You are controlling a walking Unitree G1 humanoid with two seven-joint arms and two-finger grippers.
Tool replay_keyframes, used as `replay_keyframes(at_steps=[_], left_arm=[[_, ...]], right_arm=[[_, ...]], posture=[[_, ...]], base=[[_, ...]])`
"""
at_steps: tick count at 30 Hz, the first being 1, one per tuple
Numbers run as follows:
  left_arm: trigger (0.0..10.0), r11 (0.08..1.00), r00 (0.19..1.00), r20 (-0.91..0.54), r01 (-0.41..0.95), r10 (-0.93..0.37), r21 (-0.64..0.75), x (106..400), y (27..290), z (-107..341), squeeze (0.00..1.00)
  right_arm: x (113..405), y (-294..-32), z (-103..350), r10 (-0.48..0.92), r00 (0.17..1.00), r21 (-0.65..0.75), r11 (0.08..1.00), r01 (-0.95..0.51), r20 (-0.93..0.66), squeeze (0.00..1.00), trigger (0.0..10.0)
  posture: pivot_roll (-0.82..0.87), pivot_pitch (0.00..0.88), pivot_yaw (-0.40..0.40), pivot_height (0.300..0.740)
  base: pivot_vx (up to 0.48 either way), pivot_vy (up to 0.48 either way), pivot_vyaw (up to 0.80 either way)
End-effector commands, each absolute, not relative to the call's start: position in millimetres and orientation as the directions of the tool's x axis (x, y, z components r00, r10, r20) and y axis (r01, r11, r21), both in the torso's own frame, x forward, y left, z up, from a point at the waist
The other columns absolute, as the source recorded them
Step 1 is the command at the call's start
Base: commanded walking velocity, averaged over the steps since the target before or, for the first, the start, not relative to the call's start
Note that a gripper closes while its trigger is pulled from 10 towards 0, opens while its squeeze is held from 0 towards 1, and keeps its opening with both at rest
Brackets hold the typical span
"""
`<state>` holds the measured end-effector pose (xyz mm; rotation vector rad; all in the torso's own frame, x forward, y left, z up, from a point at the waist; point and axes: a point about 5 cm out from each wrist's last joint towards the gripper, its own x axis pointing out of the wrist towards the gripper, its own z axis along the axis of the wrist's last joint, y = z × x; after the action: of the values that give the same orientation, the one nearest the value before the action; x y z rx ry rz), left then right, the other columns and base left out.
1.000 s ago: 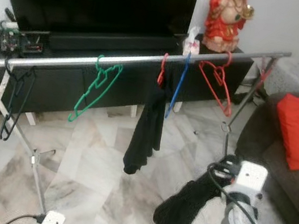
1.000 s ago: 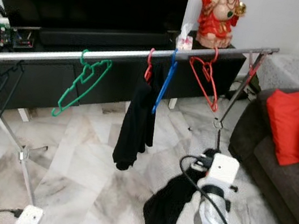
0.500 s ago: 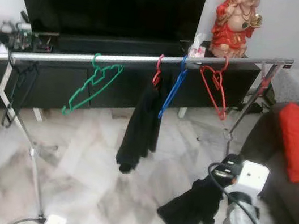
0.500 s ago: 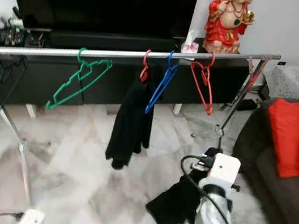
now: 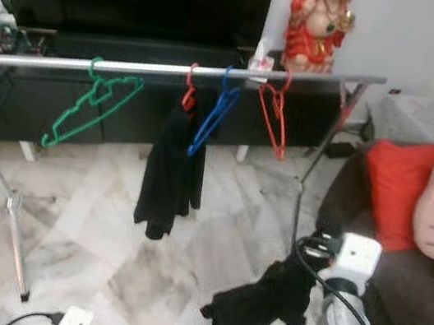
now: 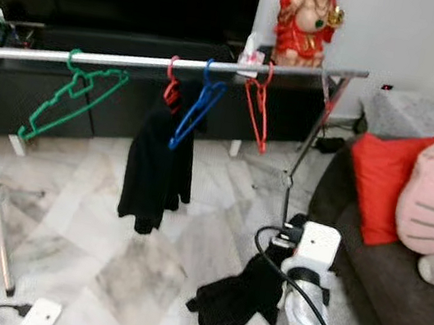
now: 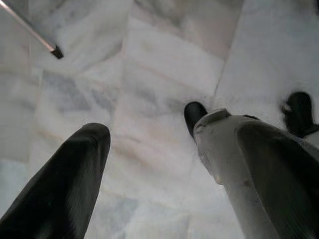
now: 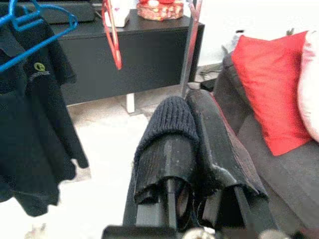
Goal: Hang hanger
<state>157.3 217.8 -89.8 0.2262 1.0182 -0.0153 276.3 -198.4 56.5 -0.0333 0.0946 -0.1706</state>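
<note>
Right gripper (image 8: 192, 124) low by sofa, fingers pressed together, pinching dark knit garment (image 5: 260, 303); cloth drapes limp below wrist toward marble floor (image 5: 102, 252). Any hanger inside cloth not visible. Left gripper (image 7: 164, 149) hangs idle over floor, fingers well spread, holding nothing. Metal rail (image 5: 133, 67) up ahead, well apart from right gripper; on it thin plastic hangers: green hanger (image 5: 93, 104), blue hanger (image 5: 210, 115), red hanger (image 5: 272, 122), plus black shirt (image 5: 170, 171) on another red one. Red cushion (image 5: 392, 188) on sofa (image 5: 419, 297).

Rail (image 5: 174, 69) w/ hangers (image 5: 209, 111) – ahead-left of right gripper (image 8: 192, 124); sofa (image 6: 382, 273) just right, cloth (image 5: 260, 303) hanging from it.
</note>
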Motion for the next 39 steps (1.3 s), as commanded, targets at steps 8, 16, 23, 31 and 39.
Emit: replay_keyframes(at_steps=[8, 16, 23, 31, 39], left_arm=[[10.0, 0.970, 0.641, -0.758, 0.083, 0.123, 0.227, 186.0, 217.9, -75.0, 0.00], [10.0, 0.970, 0.847, -0.510, -0.022, 0.146, 0.241, 236.6, 221.7, -34.9, 0.00], [10.0, 0.977, 0.976, -0.202, -0.039, 0.082, 0.208, 263.4, 214.4, 11.3, 0.00], [10.0, 0.979, 0.999, 0.049, -0.027, 0.017, 0.204, 271.0, 197.8, 63.8, 0.00], [10.0, 0.979, 0.989, 0.133, 0.031, -0.058, 0.201, 285.1, 179.7, 96.3, 0.00]], right_arm=[[275.3, -207.3, 47.9, -0.177, 0.976, -0.054, 0.984, 0.172, -0.123, 0.00, 10.0], [273.6, -217.1, 25.6, -0.177, 0.955, -0.059, 0.984, 0.167, -0.239, 0.00, 10.0], [263.7, -223.2, -5.9, -0.171, 0.897, -0.062, 0.985, 0.159, -0.408, 0.00, 10.0], [227.4, -218.6, -47.2, -0.149, 0.775, -0.042, 0.987, 0.156, -0.614, 0.00, 10.0], [209.3, -216.7, -61.1, -0.157, 0.722, -0.032, 0.982, 0.185, -0.674, 0.00, 10.0]], posture=[[-0.10, 0.000, -0.026, 0.740], [-0.10, 0.000, -0.043, 0.740], [-0.09, 0.000, -0.049, 0.740], [-0.09, 0.000, -0.044, 0.740], [-0.08, 0.000, -0.030, 0.740]], base=[[0.000, -0.257, 0.00], [0.000, 0.000, 0.00], [0.000, 0.000, 0.00], [0.000, 0.000, 0.00], [0.270, 0.000, 0.00]])
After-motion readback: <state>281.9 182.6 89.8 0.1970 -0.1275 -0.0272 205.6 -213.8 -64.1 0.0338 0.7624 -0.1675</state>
